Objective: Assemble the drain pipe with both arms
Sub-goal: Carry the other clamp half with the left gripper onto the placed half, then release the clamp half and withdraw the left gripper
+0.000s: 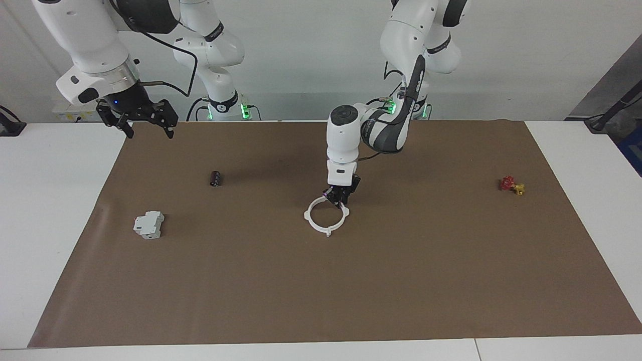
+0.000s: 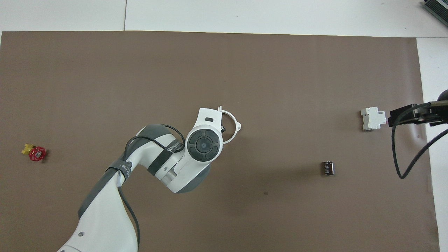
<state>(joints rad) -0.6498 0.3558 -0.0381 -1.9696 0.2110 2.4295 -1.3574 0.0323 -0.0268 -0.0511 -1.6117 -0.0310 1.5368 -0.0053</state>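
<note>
The drain pipe [image 1: 327,216] lies on the brown mat near the table's middle as one flat white ring with small tabs. My left gripper [image 1: 339,199] is down at the part of the ring's rim nearest the robots. In the overhead view the left arm's wrist covers most of the ring, and only one arc [image 2: 233,122] shows. My right gripper [image 1: 147,130] is open and empty. It hangs high over the mat's edge at the right arm's end and waits there.
A grey-white boxy block [image 1: 149,224] and a small black cylinder [image 1: 216,178] lie toward the right arm's end. A small red and yellow valve [image 1: 511,185] lies toward the left arm's end. The brown mat [image 1: 321,291] covers most of the white table.
</note>
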